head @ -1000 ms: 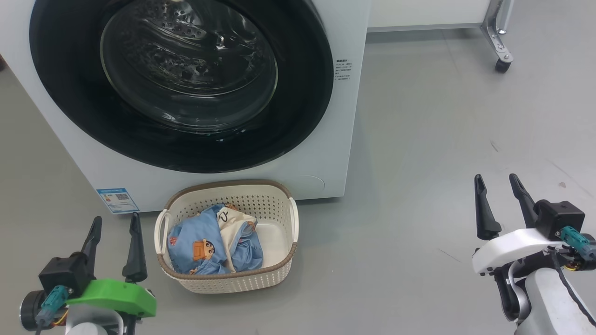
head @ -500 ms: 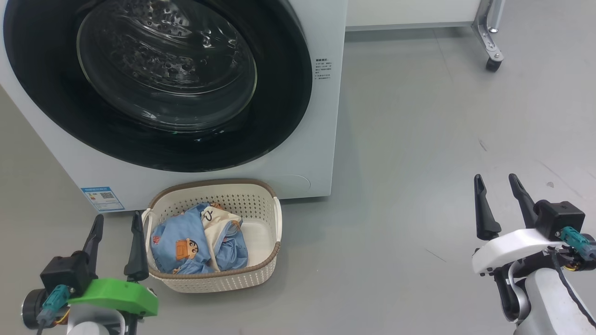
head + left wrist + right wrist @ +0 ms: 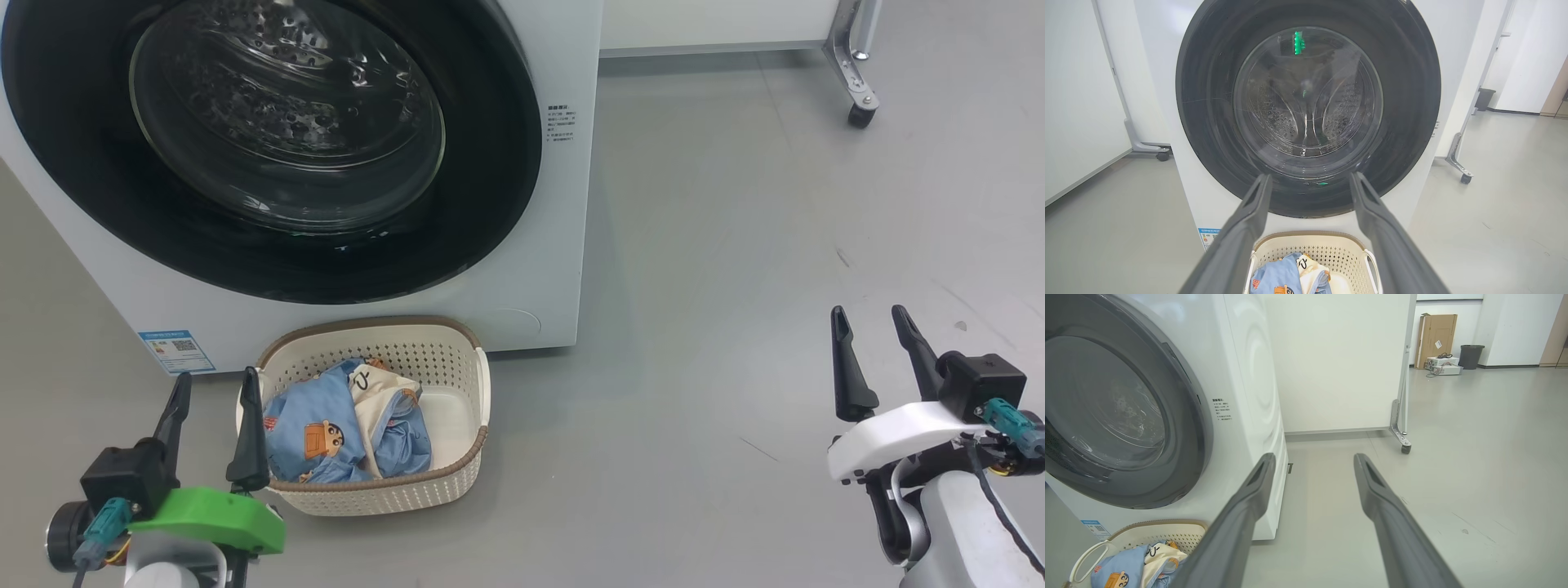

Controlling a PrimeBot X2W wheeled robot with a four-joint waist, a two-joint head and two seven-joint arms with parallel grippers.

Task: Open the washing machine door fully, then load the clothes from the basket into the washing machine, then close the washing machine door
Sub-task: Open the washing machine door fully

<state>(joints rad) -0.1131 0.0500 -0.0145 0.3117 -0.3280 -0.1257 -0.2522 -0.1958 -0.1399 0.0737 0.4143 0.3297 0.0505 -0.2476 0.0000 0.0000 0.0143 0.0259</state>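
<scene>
Since a second ago the head camera has turned, so the washer and basket sit further left in its picture; nothing on the floor (image 3: pixel 735 327) itself has shifted. The left tool (image 3: pixel 217 376) hangs spread and empty just near and left of the basket (image 3: pixel 384 322), its right finger crossing the basket's left rim in the head view. The right tool (image 3: pixel 869 312) is also spread and empty, well apart to the right over bare floor.

The washing machine door (image 3: pixel 277 147) is shut flat against the washing machine (image 3: pixel 563 204), its glass bulge facing the near side. Being round, it has no long axis. It looks stiff, fairly heavy and glossy, so fingers would likely slip on the black rim. A small notch on its right edge in the right wrist view seems the place to hook, though I cannot tell which side hinges.

The clothes (image 3: pixel 326 433) lie bunched in the basket's left half, soft and light. A pinch at the top of the heap should lift them. The basket's long axis runs left to right, along the washer's front.
</scene>
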